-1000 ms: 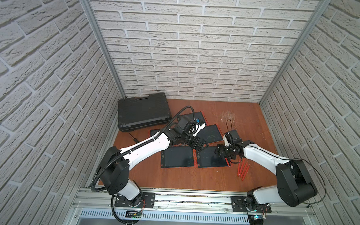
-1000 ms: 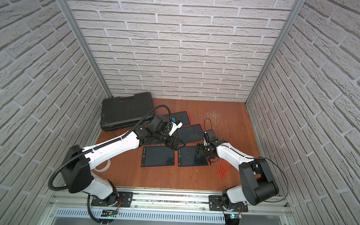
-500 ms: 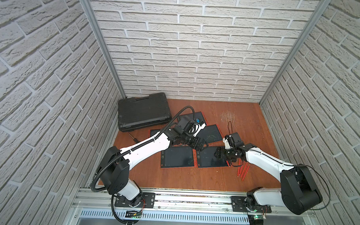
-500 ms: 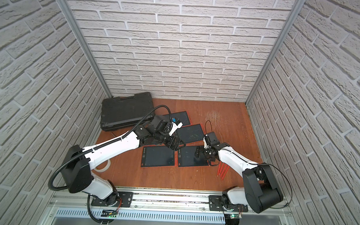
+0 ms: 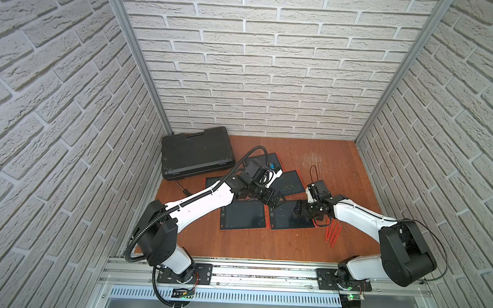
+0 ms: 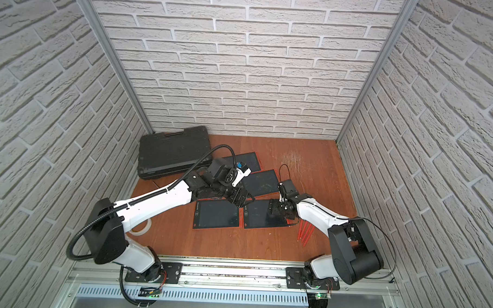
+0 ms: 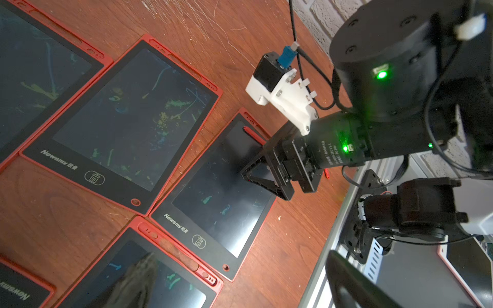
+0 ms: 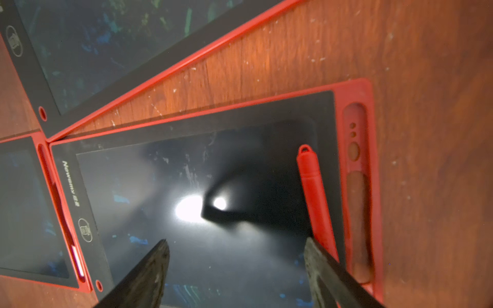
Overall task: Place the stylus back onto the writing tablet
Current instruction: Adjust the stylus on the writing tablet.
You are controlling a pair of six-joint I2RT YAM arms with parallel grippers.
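Little has changed over the last second. The right gripper (image 8: 236,241) has shifted only slightly above the same black-screened, red-framed writing tablet (image 8: 186,133), which lies just right of centre in both top views, and its jaws stand as far apart as they did then. The left gripper (image 5: 276,199) has held its place near the middle of a top view, above the meeting corners of the other red-framed tablets (image 5: 243,218), its jaws spread wide and empty.

The slim red plastic stylus (image 8: 313,192) lies flat on the dark screen in the right half of the right wrist view. It runs alongside the tablet's long empty slot (image 8: 357,213), not inside it. Its lower end passes beside one black finger (image 8: 322,266), and nothing pinches it. The left wrist view shows the same stylus (image 7: 252,134) poking out past the right gripper on that tablet, near its red edge.

We judge that the stylus is already let go and rests on the tablet, but the placing is not yet done. For it to sit in the slot, a sideways nudge is still needed. The spare red styluses (image 5: 333,232) lie on the brown wooden table (image 5: 264,245), lower right of the tablet.
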